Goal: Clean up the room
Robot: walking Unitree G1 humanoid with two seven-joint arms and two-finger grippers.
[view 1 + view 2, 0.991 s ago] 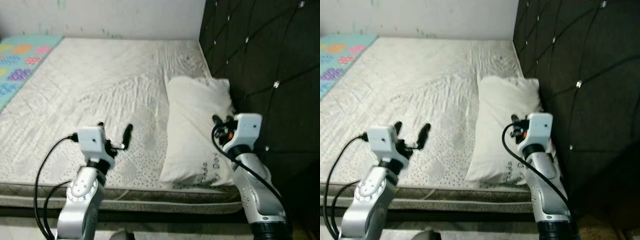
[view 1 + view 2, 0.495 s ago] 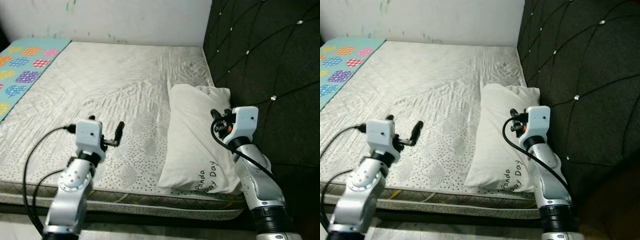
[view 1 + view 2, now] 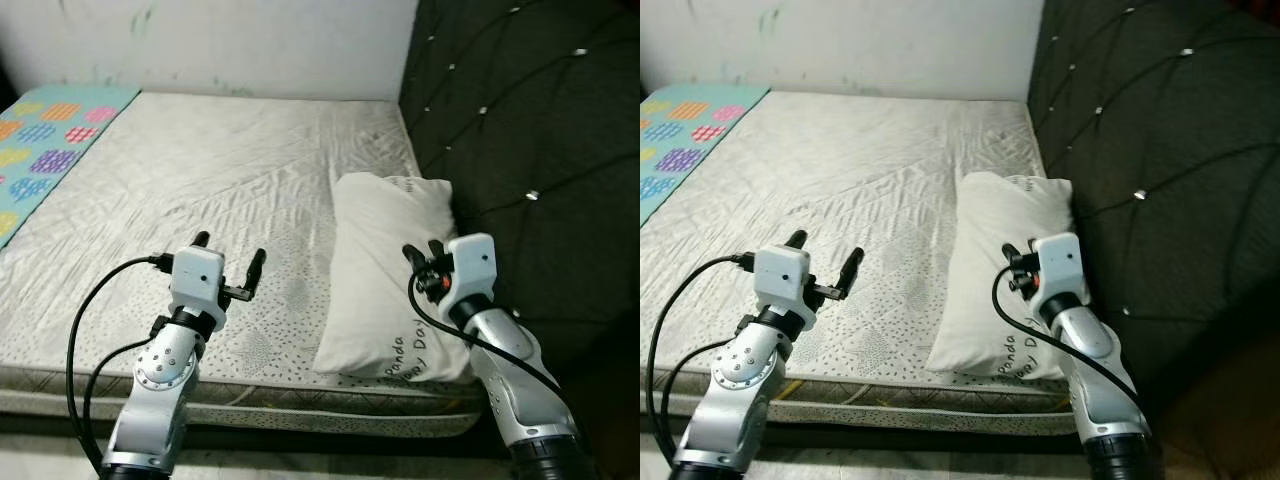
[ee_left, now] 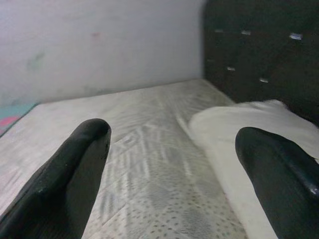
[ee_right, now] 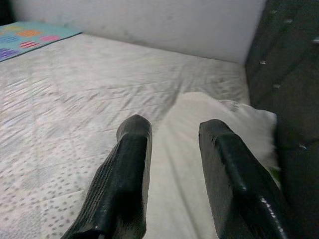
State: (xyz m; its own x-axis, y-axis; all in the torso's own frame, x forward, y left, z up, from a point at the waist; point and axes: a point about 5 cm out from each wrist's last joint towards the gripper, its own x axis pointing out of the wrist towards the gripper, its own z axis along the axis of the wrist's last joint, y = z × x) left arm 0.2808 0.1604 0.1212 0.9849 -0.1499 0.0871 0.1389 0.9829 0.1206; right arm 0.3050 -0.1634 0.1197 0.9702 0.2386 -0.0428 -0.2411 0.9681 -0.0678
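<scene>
A white pillow (image 3: 385, 270) with dark lettering near its front end lies on the right side of the bed, against the black tufted headboard (image 3: 520, 120). My right gripper (image 3: 420, 250) hovers over the pillow's near right part. It is open by a narrow gap and holds nothing; in the right wrist view the right gripper (image 5: 174, 124) points along the pillow (image 5: 219, 119). My left gripper (image 3: 230, 247) is wide open above the front of the cream quilted mattress (image 3: 220, 170), left of the pillow. In the left wrist view, bare mattress (image 4: 149, 149) shows between its fingers.
A colourful patterned blanket (image 3: 45, 140) lies along the bed's far left edge. A pale wall (image 3: 230, 40) closes the far side, and the headboard blocks the right. The mattress front edge (image 3: 300, 400) runs just below both arms.
The camera has shifted, so the whole scene has moved a little. The left gripper has come slightly up and inward. The right gripper has risen a little over the pillow. Nothing was grasped.
</scene>
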